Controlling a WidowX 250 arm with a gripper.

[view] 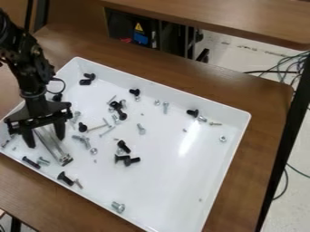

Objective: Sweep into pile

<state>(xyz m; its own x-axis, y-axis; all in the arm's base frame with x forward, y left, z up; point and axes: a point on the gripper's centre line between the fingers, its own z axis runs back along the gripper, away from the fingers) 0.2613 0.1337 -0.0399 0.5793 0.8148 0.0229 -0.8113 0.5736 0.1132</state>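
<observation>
Over the left part of the white tray, the black hand hangs open, its fingers on either side of a metal bar; whether they touch it, I cannot tell. Black and silver bolts lie scattered across the tray, which sits on the brown surface.

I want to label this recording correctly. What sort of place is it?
Probably a workshop or robotics lab: a robot arm over a white tray of loose screws, and cables on the floor.

Single high camera, slanting down, tray close
</observation>
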